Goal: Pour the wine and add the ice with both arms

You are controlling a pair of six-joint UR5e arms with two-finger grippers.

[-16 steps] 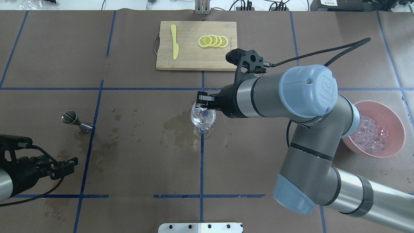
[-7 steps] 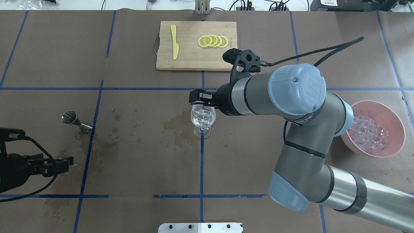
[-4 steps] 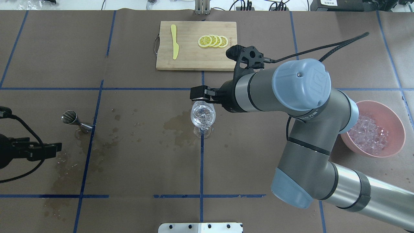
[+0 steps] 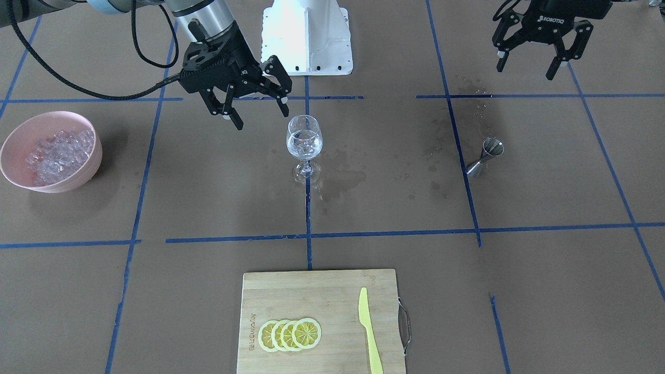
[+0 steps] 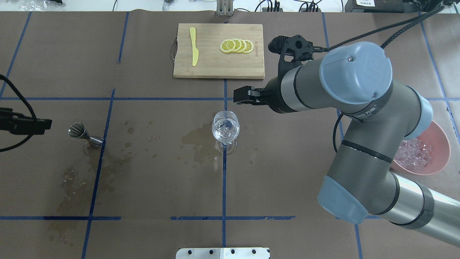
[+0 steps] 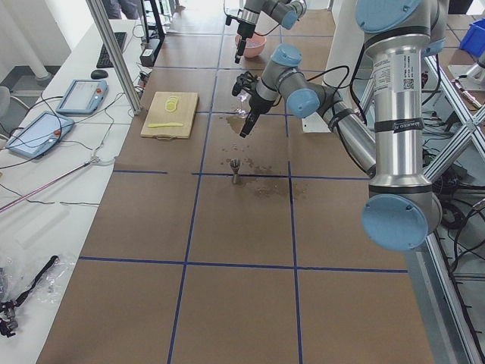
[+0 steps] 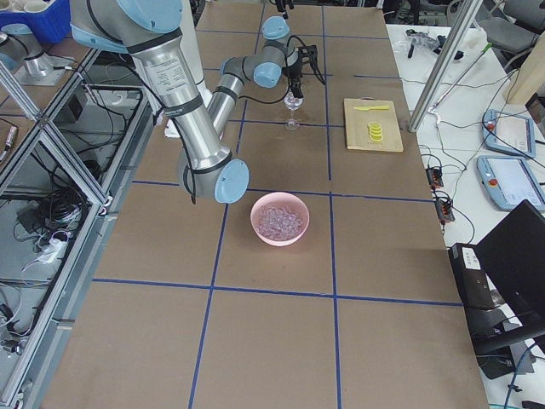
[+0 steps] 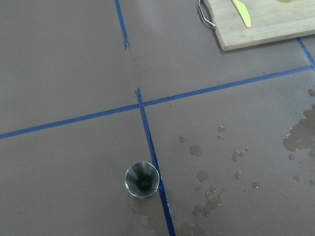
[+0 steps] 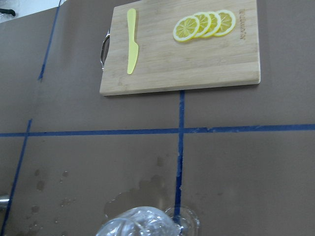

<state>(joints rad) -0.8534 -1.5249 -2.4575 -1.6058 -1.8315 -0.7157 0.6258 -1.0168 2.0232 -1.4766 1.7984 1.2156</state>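
**Open lanes round the glass**

Stemmed glass point(image 4: 304, 143) is standing alone at table ctr, rim open from above. Right gripper point(image 4: 260, 117), jaws spread, is hanging near it on the bowl point(image 4: 62, 186) side. Jigger point(image 4: 484, 156), bowl & cutting board point(image 4: 322, 296) are sitting well apart, leaving wide lanes btwn.

The overhead camera sits behind the robot, looking forward and down, with the cutting board point(image 5: 212, 64) far. The front-facing camera looks steeply back from across the table point(image 4: 545, 291) — board nearest, white pedestal point(image 4: 306, 36) at top. Two high, distant side cameras look along the table from either end; the right one has the ice point(image 7: 279, 219) nearest. The left wrist camera hangs close over the jigger point(image 8: 141, 180); the right wrist camera sits high behind the glass point(image 9: 142, 225) — both catch the board's handle.
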